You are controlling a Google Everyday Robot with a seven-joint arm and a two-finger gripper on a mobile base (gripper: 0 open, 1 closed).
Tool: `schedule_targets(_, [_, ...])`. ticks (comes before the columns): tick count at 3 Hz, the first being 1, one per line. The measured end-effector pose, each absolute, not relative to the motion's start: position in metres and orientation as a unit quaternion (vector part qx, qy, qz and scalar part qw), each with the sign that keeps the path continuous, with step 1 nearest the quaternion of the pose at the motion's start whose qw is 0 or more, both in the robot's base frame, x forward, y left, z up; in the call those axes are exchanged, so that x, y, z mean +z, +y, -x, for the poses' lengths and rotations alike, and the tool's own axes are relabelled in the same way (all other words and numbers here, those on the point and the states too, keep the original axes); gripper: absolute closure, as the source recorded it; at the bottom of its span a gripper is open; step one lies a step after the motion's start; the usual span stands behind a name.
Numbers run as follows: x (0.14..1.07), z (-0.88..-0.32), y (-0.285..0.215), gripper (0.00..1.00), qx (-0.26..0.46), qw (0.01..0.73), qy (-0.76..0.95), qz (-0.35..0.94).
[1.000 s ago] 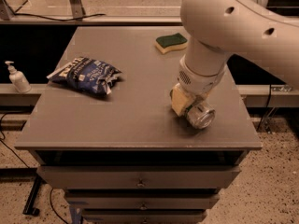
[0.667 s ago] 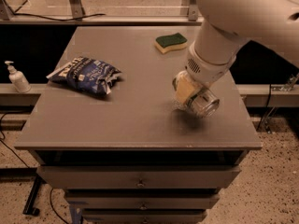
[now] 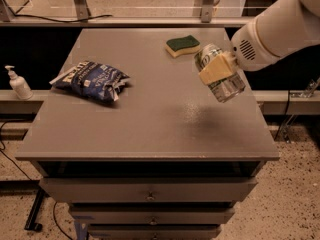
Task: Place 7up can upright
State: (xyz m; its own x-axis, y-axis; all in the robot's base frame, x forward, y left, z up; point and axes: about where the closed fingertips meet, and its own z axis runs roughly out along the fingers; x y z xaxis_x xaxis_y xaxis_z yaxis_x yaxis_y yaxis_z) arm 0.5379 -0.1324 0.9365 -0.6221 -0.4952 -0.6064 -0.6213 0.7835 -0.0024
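Can held off the bench (image 3: 150, 124), tilted.
I see the end effector (image 3: 218, 70) closed around the can (image 3: 229, 87), holding it in the air over the bench's right side, with the can leaning and its lower end pointing down-right. Sponge (image 3: 182, 45) sits near the far edge, bag (image 3: 90, 80) at left.

The end effector (image 3: 218, 70) is clamping the can (image 3: 229, 87) in the air above the bench's (image 3: 150, 129) right side. The can is tilting, with one end pointing up-left and the other down-right. A sponge (image 3: 182, 45) is lying near the far edge. A chip bag (image 3: 90, 80) is lying at the left. A pump bottle (image 3: 18, 83) is standing on a ledge beyond the left edge.
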Motion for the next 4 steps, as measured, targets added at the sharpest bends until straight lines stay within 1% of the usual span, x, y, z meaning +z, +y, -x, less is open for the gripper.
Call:
schedule_targets(1, [0.942, -0.544, -0.138, 1.00, 0.170, 0.377, 0.857, 0.309])
schedule_targets(3, [0.946, -0.536, -0.135, 1.00, 0.323, 0.486, 0.753, 0.305])
schedule_targets(4, [0.956, -0.527, -0.134, 1.00, 0.355, 0.533, 0.689, 0.339])
